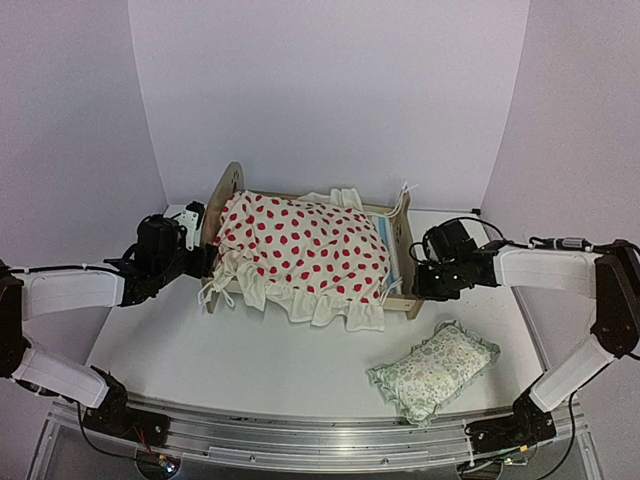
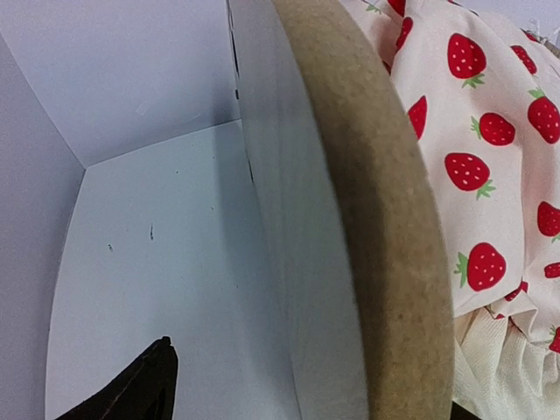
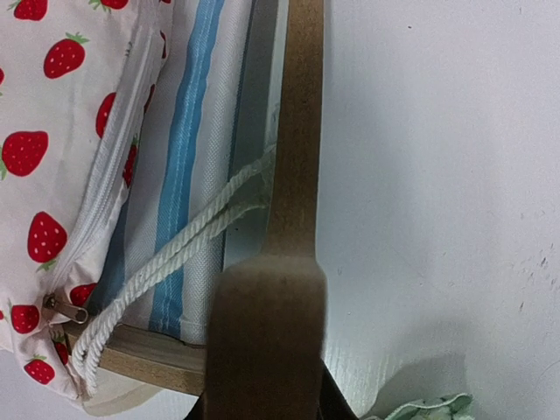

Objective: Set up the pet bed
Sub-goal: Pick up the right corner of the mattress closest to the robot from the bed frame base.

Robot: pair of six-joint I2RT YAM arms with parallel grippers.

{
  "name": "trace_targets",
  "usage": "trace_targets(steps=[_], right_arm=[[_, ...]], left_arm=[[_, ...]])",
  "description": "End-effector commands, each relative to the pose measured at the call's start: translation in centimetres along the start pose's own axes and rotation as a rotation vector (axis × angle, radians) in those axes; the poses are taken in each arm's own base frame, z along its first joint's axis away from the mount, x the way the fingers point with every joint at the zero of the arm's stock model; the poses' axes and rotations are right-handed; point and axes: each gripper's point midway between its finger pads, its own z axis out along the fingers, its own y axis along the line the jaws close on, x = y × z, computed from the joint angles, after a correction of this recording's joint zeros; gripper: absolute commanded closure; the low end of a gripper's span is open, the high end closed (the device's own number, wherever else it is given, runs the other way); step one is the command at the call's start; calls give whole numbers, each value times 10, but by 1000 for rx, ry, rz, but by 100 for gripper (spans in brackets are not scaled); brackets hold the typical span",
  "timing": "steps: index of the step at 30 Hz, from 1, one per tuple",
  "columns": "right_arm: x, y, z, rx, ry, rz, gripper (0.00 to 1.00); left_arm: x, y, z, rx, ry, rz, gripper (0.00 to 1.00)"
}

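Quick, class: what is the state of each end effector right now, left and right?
Left end effector: astride the headboard of the pet bed; open, not gripping it.
Right end effector: closed on the footboard.

Bright, even light casts only soft shadows on the tabletop. The nearest wood of the pet bed blurs in the right wrist view.

Light-wood pet bed standing upright, arched headboard leftward, low footboard rightward, blue-and-white striped base mostly covered
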Motion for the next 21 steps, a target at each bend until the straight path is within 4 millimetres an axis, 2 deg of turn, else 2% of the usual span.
trace_targets(steps=[1,5,9,12,14,16,18,19,21], right_arm=[[18,50,0,-136,-20,39,80],[37,85,12,-173,-21,47,79],[51,128,20,-216,-7,7,77],[60,157,20,-257,13,-45,69],[61,158,17,-241,10,-74,60],[55,145,8,-196,-32,-110,47],[39,129,-10,-128,-110,-155,34],[32,123,-21,-103,-138,-184,30],[17,121,-38,-76,-185,-246,22]], left_arm=[[-42,45,19,-61,-103,-21,26],[-35,68,46,-60,-63,-26,26],[-34,92,62,-82,-70,-52,26],[-42,99,69,-73,-72,-58,24],[-50,99,65,-69,-80,-61,20],[-60,99,55,-64,-106,-69,14],[-67,101,44,-71,-125,-76,8],[-68,101,42,-74,-130,-75,5],[-70,103,37,-85,-129,-77,1]])
